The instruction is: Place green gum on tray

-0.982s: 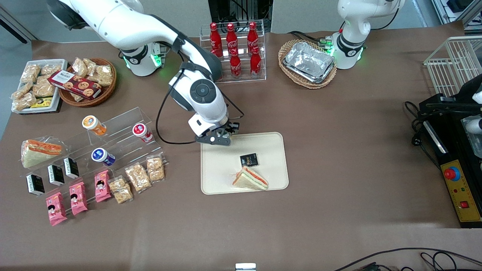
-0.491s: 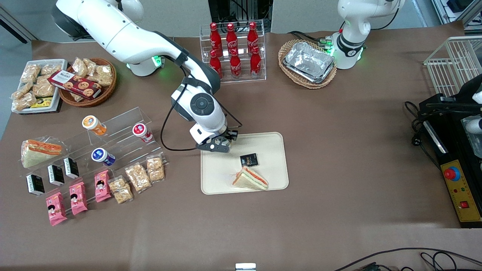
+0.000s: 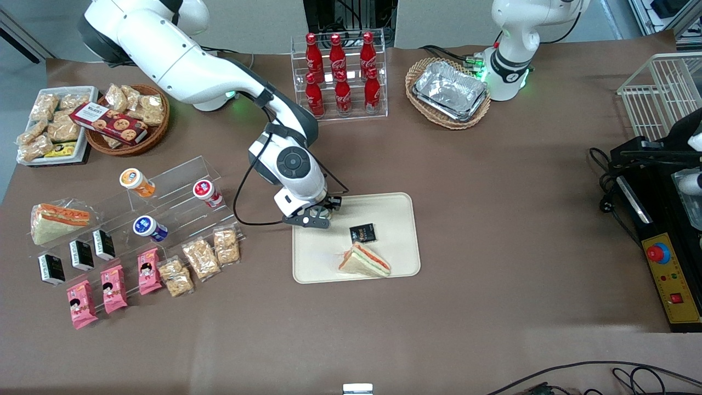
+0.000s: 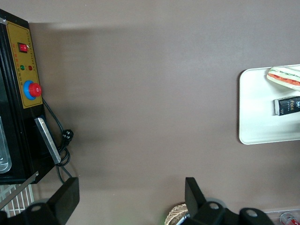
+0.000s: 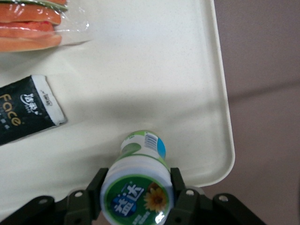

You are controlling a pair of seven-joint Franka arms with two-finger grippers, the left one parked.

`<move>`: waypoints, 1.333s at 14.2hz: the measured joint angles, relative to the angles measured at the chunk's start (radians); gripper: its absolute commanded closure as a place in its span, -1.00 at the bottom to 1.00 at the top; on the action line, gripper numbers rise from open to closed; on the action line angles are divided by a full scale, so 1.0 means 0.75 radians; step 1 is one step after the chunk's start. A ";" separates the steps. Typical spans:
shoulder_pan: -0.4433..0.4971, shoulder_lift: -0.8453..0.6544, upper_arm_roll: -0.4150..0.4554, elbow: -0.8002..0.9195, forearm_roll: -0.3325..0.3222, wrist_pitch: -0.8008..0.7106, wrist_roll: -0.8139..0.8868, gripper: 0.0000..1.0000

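Note:
My right gripper (image 5: 136, 187) is shut on the green gum (image 5: 137, 185), a white bottle with a green-rimmed lid and green label. It holds the bottle lid-up, with the bottle's base close above the cream tray (image 5: 154, 70) near one rounded corner. In the front view the gripper (image 3: 317, 213) is over the tray's (image 3: 395, 219) corner nearest the working arm and farthest from the camera; the gum (image 3: 318, 213) barely shows between the fingers.
On the tray lie a black packet (image 3: 362, 233) and a wrapped sandwich (image 3: 364, 260), nearer the camera than the gripper. An acrylic rack with orange (image 3: 136, 182), red (image 3: 207, 192) and blue (image 3: 149, 228) lidded bottles stands toward the working arm's end. Cola bottles (image 3: 340, 71) stand farther back.
The gripper has moved down and slightly nearer the camera with the gum, settling lower over the tray's corner. The items on the tray have not moved.

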 measured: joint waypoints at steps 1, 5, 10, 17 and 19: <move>0.000 0.006 -0.001 0.000 0.000 0.003 0.000 -0.12; 0.000 0.012 -0.002 0.001 -0.001 0.007 0.001 -0.99; -0.001 -0.004 -0.005 0.014 -0.001 0.006 0.022 -1.00; -0.004 -0.445 0.038 0.077 0.166 -0.427 0.006 -1.00; -0.008 -0.531 0.032 0.085 0.202 -0.532 -0.080 -1.00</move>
